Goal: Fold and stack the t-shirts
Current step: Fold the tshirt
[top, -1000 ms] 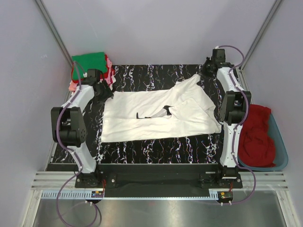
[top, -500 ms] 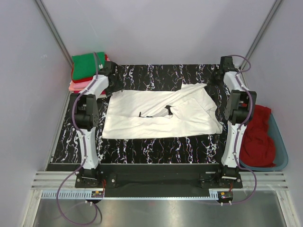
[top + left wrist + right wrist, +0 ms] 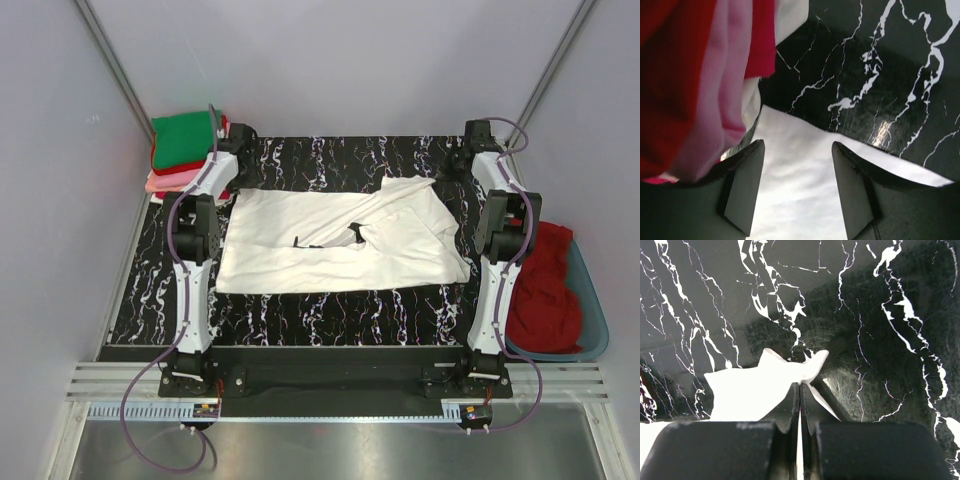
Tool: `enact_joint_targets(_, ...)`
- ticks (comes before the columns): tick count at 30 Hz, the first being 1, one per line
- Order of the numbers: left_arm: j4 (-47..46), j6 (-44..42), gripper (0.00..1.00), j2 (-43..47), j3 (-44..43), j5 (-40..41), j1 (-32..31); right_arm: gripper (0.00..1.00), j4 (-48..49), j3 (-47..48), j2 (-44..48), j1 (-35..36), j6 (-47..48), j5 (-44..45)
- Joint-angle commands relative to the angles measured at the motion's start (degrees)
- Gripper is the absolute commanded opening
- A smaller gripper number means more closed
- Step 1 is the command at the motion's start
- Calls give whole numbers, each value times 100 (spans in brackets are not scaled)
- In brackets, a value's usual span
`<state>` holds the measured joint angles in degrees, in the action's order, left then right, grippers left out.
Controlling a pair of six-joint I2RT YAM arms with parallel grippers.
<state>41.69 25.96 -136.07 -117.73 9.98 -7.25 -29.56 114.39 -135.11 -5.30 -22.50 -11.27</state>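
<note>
A white t-shirt with a black chest print lies partly spread on the black marbled table. My left gripper is at its far left corner. In the left wrist view that gripper is open, with the white cloth beneath and between its fingers. My right gripper is at the shirt's far right edge. In the right wrist view it is shut on a pinch of white cloth. A folded stack, green t-shirt over red and pink, sits at the far left.
A blue tub holding a red garment stands off the table's right side. The stack's red and pink folds hang close beside my left finger. Grey walls and slanted poles close in the back.
The left arm swung from the shirt's left side up to its far left corner. The right gripper moved slightly toward the near side, and the shirt's far right flap shifted and flattened.
</note>
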Motion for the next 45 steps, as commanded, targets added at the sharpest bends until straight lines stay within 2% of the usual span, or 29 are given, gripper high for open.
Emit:
enact_joint_targets(1,138,-91,61,-270,-356,241,-23,0,214,-48,283,11,106,-121)
enact_joint_targets(8,137,32,51,-455,-294,224,-75,0,223,-83,310,11,79,-174)
enact_joint_targets(11,164,-20,41,-526,-356,233,-137,0,240,-101,301,11,62,-227)
enact_joint_targets(13,181,-38,23,-561,-400,146,-163,0,249,-118,301,11,44,-236)
enact_joint_targets(16,234,-12,15,-474,-373,136,-172,0,240,-127,327,12,35,-253)
enact_joint_targets(27,366,-64,10,659,303,320,-277,0,389,-39,739,29,-35,-1228)
enact_joint_targets(36,190,-178,6,1679,1129,531,-313,0,899,-1286,1986,47,185,-1413)
enact_joint_targets(45,-11,-258,4,2628,2148,637,-313,0,952,-2613,3183,47,211,-1247)
